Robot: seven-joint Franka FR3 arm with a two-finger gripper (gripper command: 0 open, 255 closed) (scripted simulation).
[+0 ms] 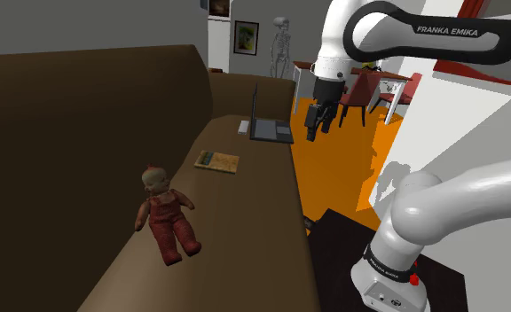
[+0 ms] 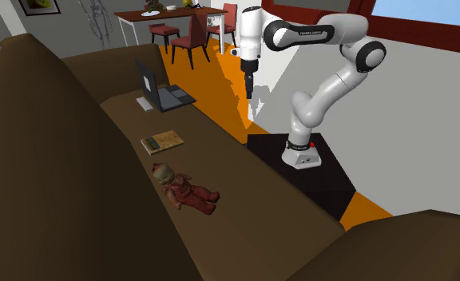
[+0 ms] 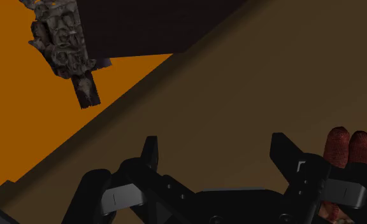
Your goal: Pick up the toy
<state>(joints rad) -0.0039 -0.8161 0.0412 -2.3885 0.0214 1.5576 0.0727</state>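
While hanging high beside the sofa (image 1: pixel 245 222) edge, held tool (image 1: pixel 313 133) wide apart, clasping nothing | logged toy (image 1: pixel 165 213) lying on sofa seat, 8 o'clock from tool in shoulder view | judged step: approach, barely begun | needed next: swing over torso, descent, closing.

So the doll (image 2: pixel 184 187) in red clothes is lying flat on the brown sofa (image 2: pixel 244 215) seat, head toward the far end. A bit farther along there's a book (image 2: pixel 162 142), and beyond that an open laptop (image 2: pixel 160 92). The white arm (image 2: pixel 332 80) comes up from its dark stand (image 2: pixel 332 187) on the second exterior view's right. The black gripper (image 2: pixel 250 88) hangs pointing down against the orange floor (image 2: pixel 220 76), up near the laptop and well apart from the doll. Far back are a table (image 2: pixel 168 14) and red chairs (image 2: pixel 192 36).
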